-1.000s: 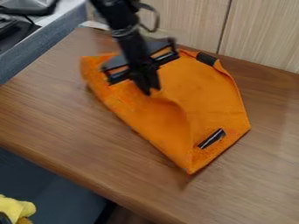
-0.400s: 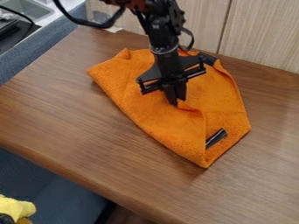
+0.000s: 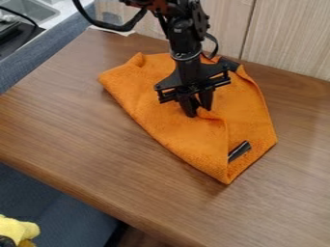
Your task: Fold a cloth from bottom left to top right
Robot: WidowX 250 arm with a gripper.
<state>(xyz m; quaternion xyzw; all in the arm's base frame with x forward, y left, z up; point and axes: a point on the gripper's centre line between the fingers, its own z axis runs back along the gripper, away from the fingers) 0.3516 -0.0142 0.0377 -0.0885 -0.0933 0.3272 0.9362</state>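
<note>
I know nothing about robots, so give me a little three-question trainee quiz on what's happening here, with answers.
1. What does the orange cloth lie on?
A) a metal tray
B) a wooden surface
C) a stove
2. True or false: the end effector is down at the cloth, with its fingers apart.
3. Fill in: the soft-looking item at the view's bottom-left corner is mostly ____.

Key: 1 B; 2 true; 3 yellow.

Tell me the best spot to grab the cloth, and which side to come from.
Probably the small raised pucker near the middle of the cloth, pinched from above where the gripper is. It stands up as something to pinch, while the cloth around it lies much flatter.
</note>
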